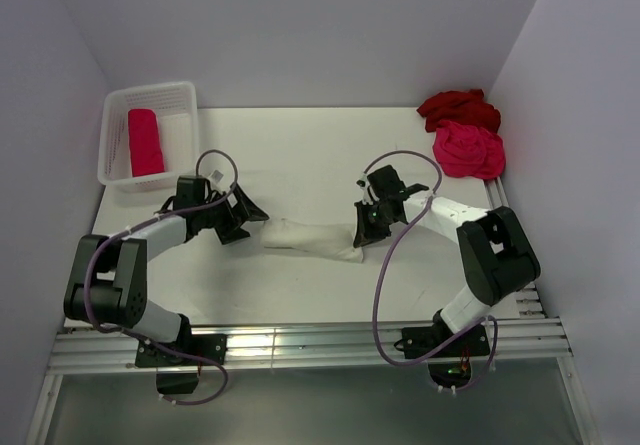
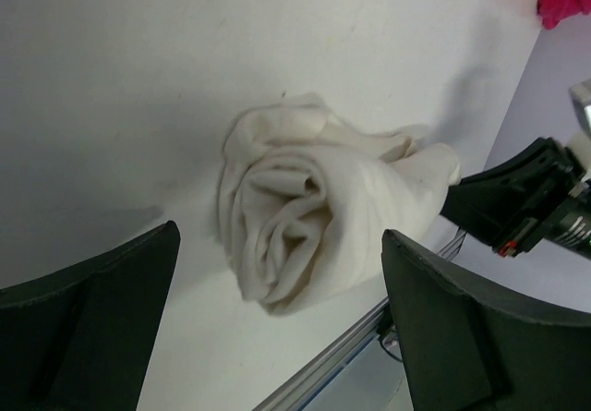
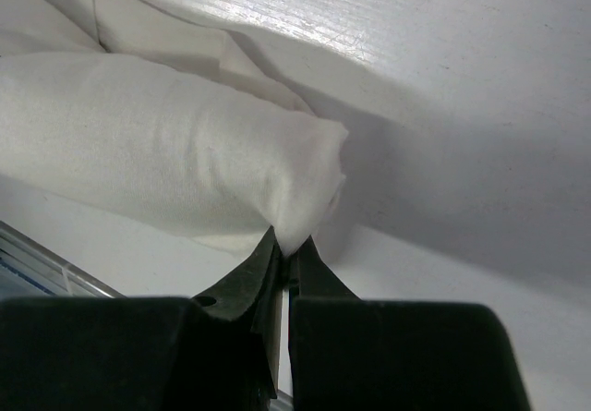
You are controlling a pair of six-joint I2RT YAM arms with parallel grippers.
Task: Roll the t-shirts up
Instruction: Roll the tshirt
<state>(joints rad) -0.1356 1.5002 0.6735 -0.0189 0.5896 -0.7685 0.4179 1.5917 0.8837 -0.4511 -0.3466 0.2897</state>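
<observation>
Near the middle of the desk (image 1: 300, 155), a little toward its near edge, we see the cream-white t-shirt (image 1: 310, 238) lying rolled into a loose tube that runs left to right. From the left wrist view its left end shows as a spiral of soft folds. The right gripper (image 1: 366, 237) is pressed together on the right end of this roll, pinching a corner of the cloth between its fingertips, as the right wrist view shows up close. The left gripper (image 1: 250, 223) sits just beside the left end with its jaws spread wide and nothing between them; we see no contact with the cloth. At the far right corner of the desk the hot pink t-shirt (image 1: 468, 151) lies in a crumpled heap, and the dark red t-shirt (image 1: 458, 108) is bunched just behind it, the two touching. At the far left corner stands a white mesh basket (image 1: 115, 115), and inside it the pink-red t-shirt (image 1: 145, 142) lies as a tight roll, lengthwise.
</observation>
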